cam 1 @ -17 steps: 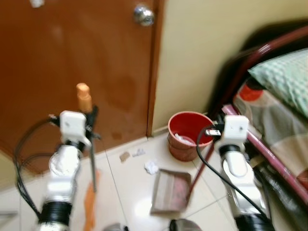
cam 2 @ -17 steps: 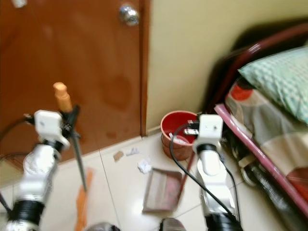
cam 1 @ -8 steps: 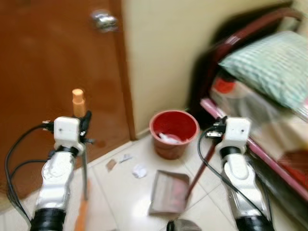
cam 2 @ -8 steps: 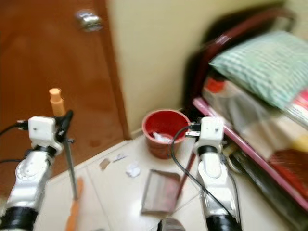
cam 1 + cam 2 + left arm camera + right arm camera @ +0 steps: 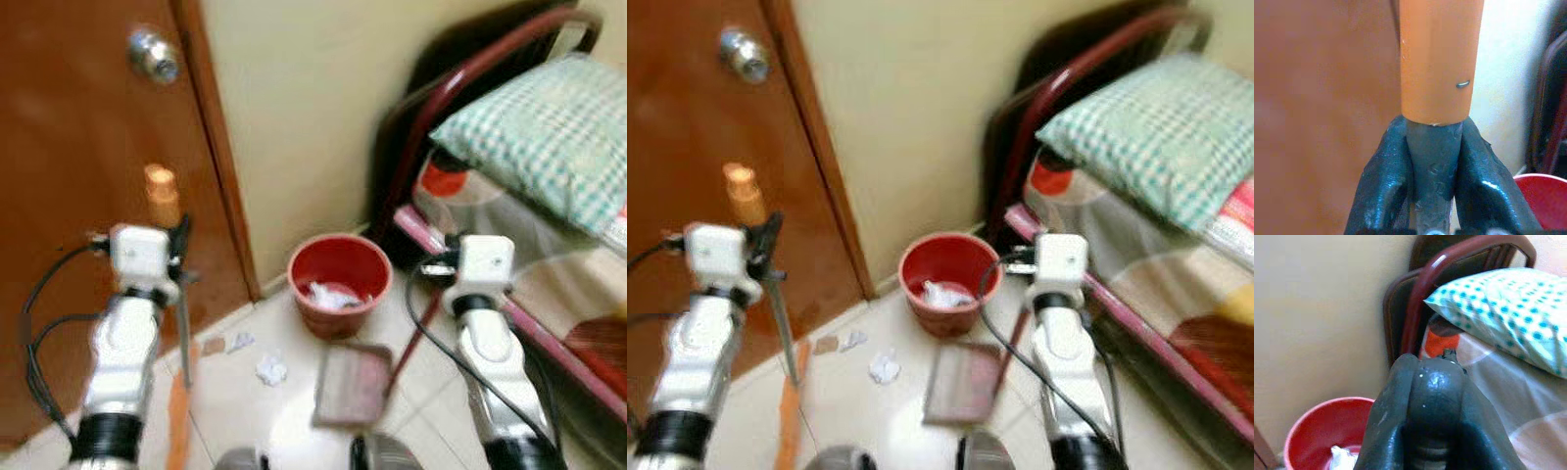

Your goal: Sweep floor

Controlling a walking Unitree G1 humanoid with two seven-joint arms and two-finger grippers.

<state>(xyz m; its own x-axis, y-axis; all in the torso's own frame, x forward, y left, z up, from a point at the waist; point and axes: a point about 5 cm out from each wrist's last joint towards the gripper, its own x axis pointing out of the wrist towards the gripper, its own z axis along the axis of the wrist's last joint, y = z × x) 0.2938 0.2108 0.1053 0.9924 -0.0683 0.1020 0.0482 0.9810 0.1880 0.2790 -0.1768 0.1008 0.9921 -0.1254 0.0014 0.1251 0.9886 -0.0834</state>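
Observation:
My left gripper [image 5: 1433,145] is shut on the broom handle [image 5: 182,328], a thin grey shaft with an orange cap [image 5: 1440,58] just above the fingers. The shaft stands nearly upright in front of the door, and the orange broom head [image 5: 176,423] rests on the tiles. My right gripper [image 5: 1433,382] is shut on the dark red handle [image 5: 409,345] of the brown dustpan [image 5: 353,384], which lies flat on the floor near the bucket. A crumpled white paper [image 5: 271,369] and two small scraps [image 5: 227,343] lie on the tiles between broom and dustpan.
A red bucket [image 5: 338,284] holding crumpled paper stands against the cream wall [image 5: 304,117]. The brown door [image 5: 88,196] with a metal knob [image 5: 154,54] is on the left. A bed with a dark red frame [image 5: 441,98] and a checked pillow [image 5: 549,127] closes off the right.
The camera has swung to the right: door, bucket and litter have slid left in the picture and more of the bed shows. Both grippers keep their holds.

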